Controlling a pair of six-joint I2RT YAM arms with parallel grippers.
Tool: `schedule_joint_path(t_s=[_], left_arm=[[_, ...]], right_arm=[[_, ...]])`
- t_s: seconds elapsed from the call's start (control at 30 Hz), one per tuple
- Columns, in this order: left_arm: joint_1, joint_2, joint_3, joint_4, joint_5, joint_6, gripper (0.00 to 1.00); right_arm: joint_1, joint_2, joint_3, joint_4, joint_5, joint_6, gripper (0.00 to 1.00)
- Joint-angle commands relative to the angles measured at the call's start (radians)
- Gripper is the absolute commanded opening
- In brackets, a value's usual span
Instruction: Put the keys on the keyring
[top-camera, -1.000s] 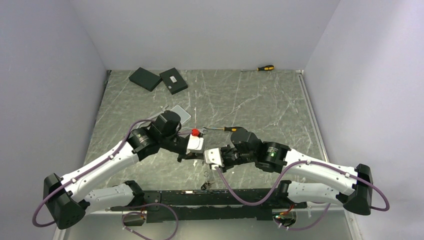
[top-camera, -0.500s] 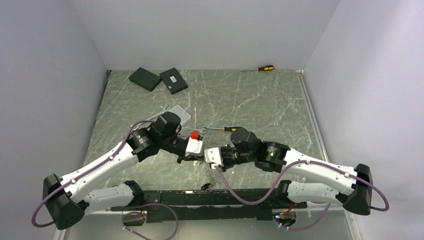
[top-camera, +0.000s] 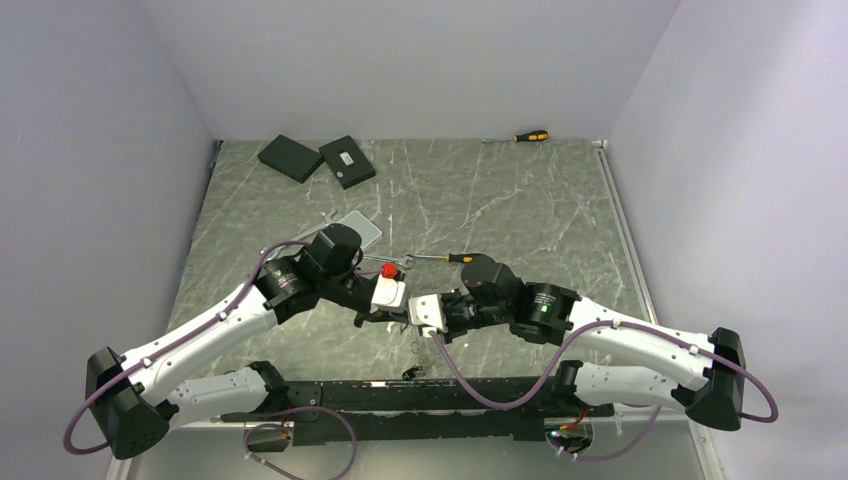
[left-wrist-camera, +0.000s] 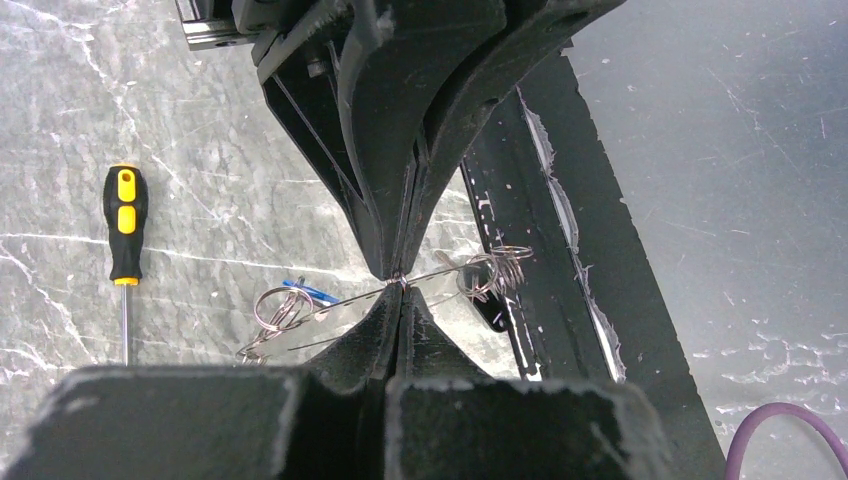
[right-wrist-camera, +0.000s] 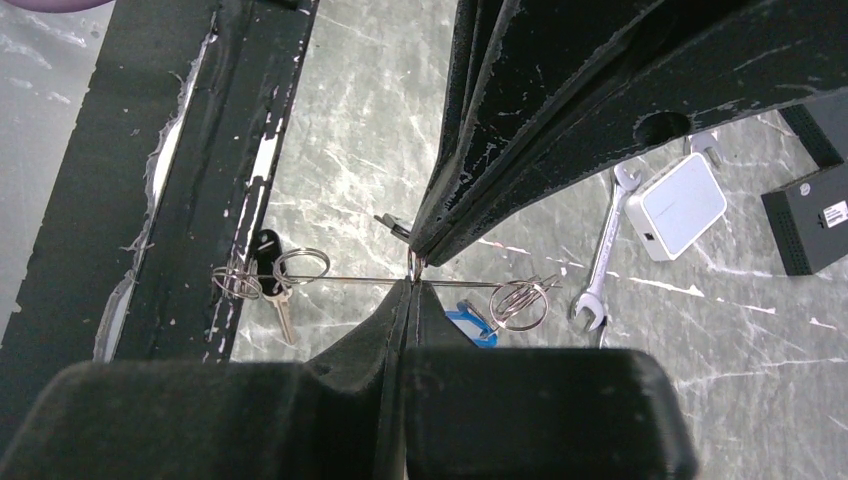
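The keyring shows edge-on as a thin silver wire (left-wrist-camera: 450, 270), also seen in the right wrist view (right-wrist-camera: 340, 279). My left gripper (left-wrist-camera: 400, 285) is shut on the wire, and my right gripper (right-wrist-camera: 412, 272) is shut on it too. The two grippers meet above the table's near edge, left gripper (top-camera: 400, 318) and right gripper (top-camera: 418, 325). A black-headed key (right-wrist-camera: 265, 250) hangs by small rings at one end of the wire. A blue fob (right-wrist-camera: 470, 325) and a small ring (right-wrist-camera: 520, 300) hang at the other end. The keys (top-camera: 412, 360) dangle below the grippers.
An orange-and-black screwdriver (top-camera: 462, 257) and a silver wrench (top-camera: 425, 257) lie just behind the grippers. A white device (top-camera: 362, 228), two black boxes (top-camera: 291, 157) (top-camera: 347, 161) and a second screwdriver (top-camera: 530, 135) lie farther back. A black rail (top-camera: 440, 390) runs along the near edge.
The left gripper has shifted very slightly while staying shut on the wire. The hanging keys have swung a little.
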Motion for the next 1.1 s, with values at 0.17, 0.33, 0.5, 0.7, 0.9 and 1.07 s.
schedule_joint_path(t_s=[0.17,0.33,0.5,0.7,0.9,1.07], left_arm=[[-0.011,0.004,-0.015,0.008,0.010,0.021,0.00],[-0.011,0.002,-0.017,0.011,0.004,0.019,0.00],[-0.010,0.003,-0.017,0.015,0.002,0.015,0.00],[-0.011,0.004,-0.020,0.023,0.007,0.010,0.00],[-0.010,-0.002,-0.027,0.046,0.013,-0.002,0.00],[-0.011,-0.007,-0.031,0.057,0.019,-0.007,0.00]], right_arm=[[-0.014,-0.031,-0.002,0.081,0.028,0.019,0.00],[-0.014,-0.037,-0.005,0.084,0.031,0.020,0.00],[-0.015,-0.045,-0.011,0.089,0.036,0.021,0.00],[-0.015,-0.045,-0.013,0.096,0.041,0.022,0.00],[-0.025,-0.054,-0.028,0.125,0.040,0.034,0.00],[-0.031,-0.057,-0.031,0.140,0.044,0.044,0.00]])
